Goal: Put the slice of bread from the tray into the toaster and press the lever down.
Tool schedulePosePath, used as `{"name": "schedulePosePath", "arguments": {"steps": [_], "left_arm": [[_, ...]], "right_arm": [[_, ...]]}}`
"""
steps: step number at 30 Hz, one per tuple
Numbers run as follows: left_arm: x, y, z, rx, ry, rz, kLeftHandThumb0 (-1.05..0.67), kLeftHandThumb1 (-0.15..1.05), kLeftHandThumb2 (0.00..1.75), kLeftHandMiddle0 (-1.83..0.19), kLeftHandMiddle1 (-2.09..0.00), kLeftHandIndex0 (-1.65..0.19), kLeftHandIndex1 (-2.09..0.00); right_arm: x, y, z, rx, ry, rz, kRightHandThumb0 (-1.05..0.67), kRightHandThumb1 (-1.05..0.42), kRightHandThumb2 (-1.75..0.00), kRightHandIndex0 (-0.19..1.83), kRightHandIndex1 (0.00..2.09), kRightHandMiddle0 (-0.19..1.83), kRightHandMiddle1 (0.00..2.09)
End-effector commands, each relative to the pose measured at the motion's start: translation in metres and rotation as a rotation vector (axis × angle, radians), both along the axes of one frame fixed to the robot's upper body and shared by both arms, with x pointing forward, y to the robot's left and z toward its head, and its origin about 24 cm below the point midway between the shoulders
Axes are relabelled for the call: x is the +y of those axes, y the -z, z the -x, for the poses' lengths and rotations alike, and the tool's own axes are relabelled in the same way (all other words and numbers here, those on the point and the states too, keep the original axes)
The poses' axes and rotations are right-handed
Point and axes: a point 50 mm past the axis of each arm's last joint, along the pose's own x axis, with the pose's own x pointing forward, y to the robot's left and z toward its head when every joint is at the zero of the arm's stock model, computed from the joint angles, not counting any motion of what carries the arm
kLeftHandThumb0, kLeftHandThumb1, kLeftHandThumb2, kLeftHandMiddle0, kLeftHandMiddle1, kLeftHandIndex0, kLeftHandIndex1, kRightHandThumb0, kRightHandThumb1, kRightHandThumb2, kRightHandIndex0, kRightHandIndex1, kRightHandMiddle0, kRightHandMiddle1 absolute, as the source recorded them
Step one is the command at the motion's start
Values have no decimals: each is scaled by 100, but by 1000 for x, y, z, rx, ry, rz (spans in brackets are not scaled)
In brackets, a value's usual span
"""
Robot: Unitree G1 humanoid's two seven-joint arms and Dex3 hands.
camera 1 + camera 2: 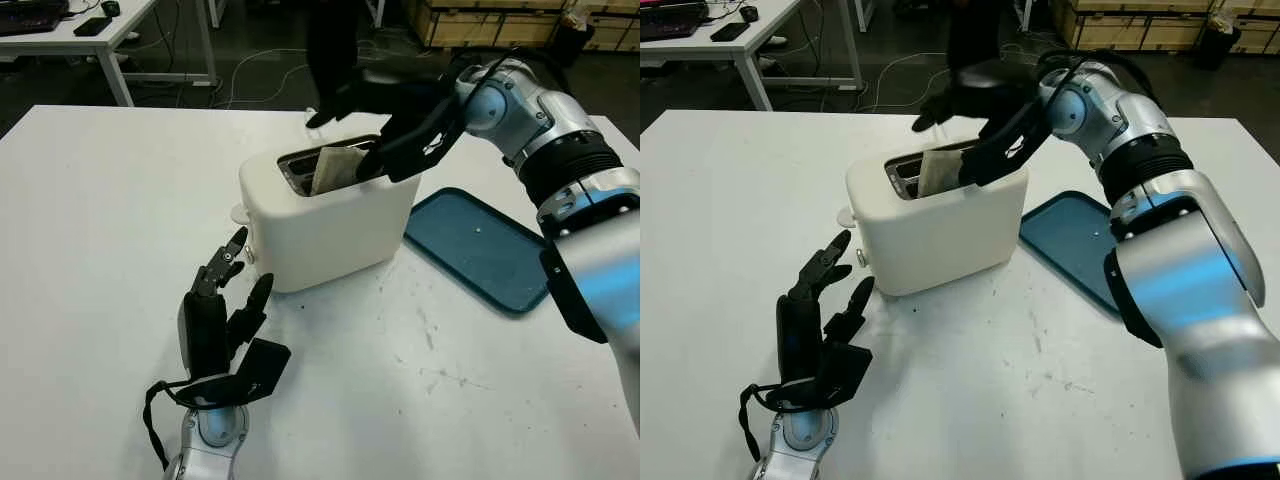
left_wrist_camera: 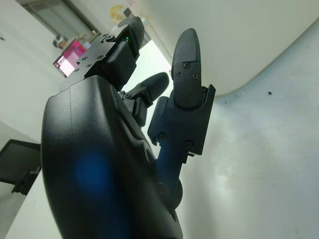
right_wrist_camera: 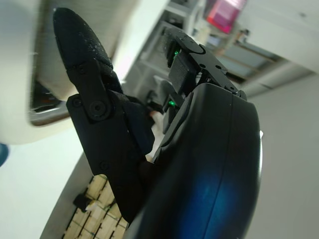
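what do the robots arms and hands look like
Both hands are black with three jointed fingers held by small screws; the left hand has a black strap looped at its silver wrist. The right hand joins a silver arm with a black ribbed band, blue-tinted shells and a black cable. Green lights glow near the knuckles in the wrist views.

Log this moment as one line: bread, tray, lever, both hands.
bread: in toaster slot, top showing | tray: bare | lever: not yet pressed | right hand: open, over slot | left hand: open, near toaster's front
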Motion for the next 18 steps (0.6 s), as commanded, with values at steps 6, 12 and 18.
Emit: {"name": "schedulePosePath", "arguments": {"steps": [6, 12, 18], "left_arm": [[-6, -2, -2, -16, 1, 32, -48, 92, 28, -32, -95, -55, 0], [-6, -2, -3, -19, -6, 39, -49, 92, 28, -32, -95, -55, 0], [-6, -3, -4, -24, -6, 58, -48, 92, 28, -32, -95, -54, 0]], "right_arm": [[-15, -13, -1, -20, 43, -131, -63, -80, 0, 41, 69, 70, 8], [-39, -15, -3, 15, 115, -293, -68, -77, 0, 59, 63, 78, 7], [-62, -4, -1, 35, 155, -400, -72, -75, 0, 64, 63, 81, 7]]}}
